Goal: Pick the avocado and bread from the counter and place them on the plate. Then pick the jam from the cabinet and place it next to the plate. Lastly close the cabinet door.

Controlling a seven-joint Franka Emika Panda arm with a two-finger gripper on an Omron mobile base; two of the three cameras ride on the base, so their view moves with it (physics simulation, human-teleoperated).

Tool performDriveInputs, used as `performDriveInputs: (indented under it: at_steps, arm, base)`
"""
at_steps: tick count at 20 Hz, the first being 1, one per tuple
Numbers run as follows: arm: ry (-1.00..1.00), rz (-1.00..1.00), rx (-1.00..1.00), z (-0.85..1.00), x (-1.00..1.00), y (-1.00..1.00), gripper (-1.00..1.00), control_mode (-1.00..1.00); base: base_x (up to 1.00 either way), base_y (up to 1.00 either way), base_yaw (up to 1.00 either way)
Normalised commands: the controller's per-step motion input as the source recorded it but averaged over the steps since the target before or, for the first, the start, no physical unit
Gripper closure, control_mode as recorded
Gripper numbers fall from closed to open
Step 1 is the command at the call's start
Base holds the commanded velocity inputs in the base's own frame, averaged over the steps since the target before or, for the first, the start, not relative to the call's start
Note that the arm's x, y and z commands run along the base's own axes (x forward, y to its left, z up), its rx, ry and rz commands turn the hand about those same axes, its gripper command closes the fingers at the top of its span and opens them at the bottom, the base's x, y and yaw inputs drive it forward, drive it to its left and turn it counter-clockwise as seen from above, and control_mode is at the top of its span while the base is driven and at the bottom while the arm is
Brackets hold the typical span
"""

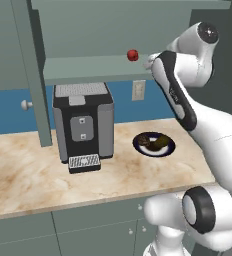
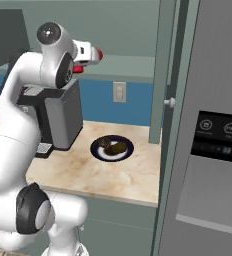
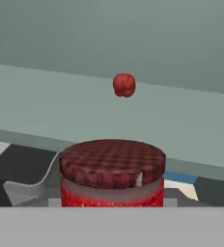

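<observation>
My fingers are hidden in the hand view, cut off with the base of the jam [image 3: 111,169] at the bottom edge, so I judge the grip from the jar alone. It hangs just in front of the shelf [image 3: 46,101] lip with the coffee machine [image 1: 83,122] showing below it on the left and nothing under it, so my gripper [image 1: 149,62] is pinching it, jaws partly closed. From the left base view my own wrist hides the jar. From the right a small red patch shows at the tip of my hand and another under it, and I cannot tell which is the jar and which is the ball [image 3: 124,85]. The jar stands upright, its long axis vertical and its lid facing up toward the camera. The lid is a flat dark red disc with a checked pattern. A pale band runs under it, and below that is bright red glass with a speckled look. The ball rests further back on the shelf, well apart from the jar. Down on the counter, the plate [image 1: 173,146] holds the bread [image 1: 145,141] and avocado [image 1: 161,143] side by side, touching or nearly so. The cabinet door [image 2: 160,75] stands open, seen edge-on, so its face is hard to make out.
</observation>
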Motion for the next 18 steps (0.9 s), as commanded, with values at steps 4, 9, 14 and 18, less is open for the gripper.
performDriveInputs:
  at_steps: [4, 9, 14, 18]
  arm:
    - [-0.04, 0.01, -0.02, 0.0, -1.0, 0.0, 1.0, -1.0]
    - [0.03, 0.05, 0.0, 0.0, -1.0, 0.02, 1.0, -1.0]
    - [0.02, 0.04, -0.01, 0.0, -1.0, 0.02, 1.0, -1.0]
    - [0.05, 0.01, -0.03, 0.0, -1.0, 0.04, 1.0, -1.0]
  base:
    - [0.0, 0.0, 0.0]
    - [0.0, 0.0, 0.0]
    - [0.0, 0.0, 0.0]
    - [0.0, 0.0, 0.0]
